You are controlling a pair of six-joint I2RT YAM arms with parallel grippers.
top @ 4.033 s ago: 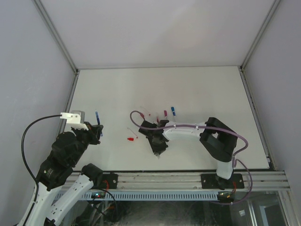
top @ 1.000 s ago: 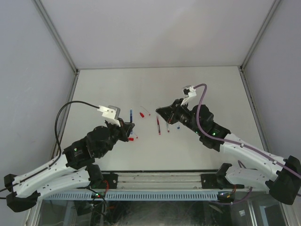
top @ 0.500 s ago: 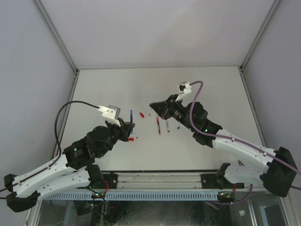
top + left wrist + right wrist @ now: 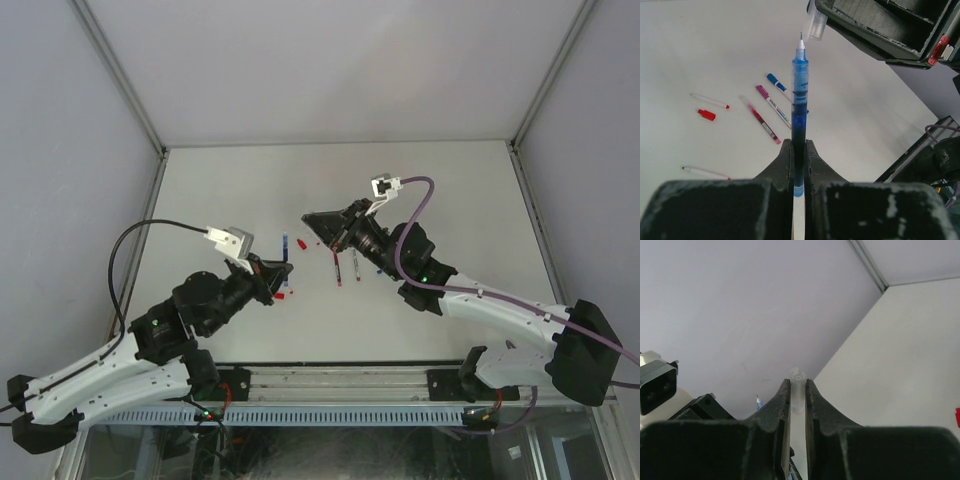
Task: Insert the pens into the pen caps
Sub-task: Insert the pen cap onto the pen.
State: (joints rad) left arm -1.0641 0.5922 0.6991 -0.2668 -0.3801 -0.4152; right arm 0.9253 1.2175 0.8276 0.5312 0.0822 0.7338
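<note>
Pointing away from the left gripper, a blue pen is clamped between its fingers, which are pressed together on the lower barrel. The barrel is seen as translucent blue, with a white cone and a fine metal nib at the far end. The nib is placed just beside the lower end of a clear cap and is not inside it.

The clear cap is pinched in the right gripper, jaws drawn together on it, with its end projecting past the fingertips. It is seen as a short, colourless, translucent tube.

From the top view both items are held above the table, near its middle, with the two grippers close together tip to tip.

Other pieces are scattered loose on the table below:
- a red cap, with a white pen with a red tip just beside it
- a pink translucent pen
- a magenta-capped white pen
- a blue-capped white pen, partly hidden behind the held barrel
- another white pen, lying nearest the left gripper
</note>
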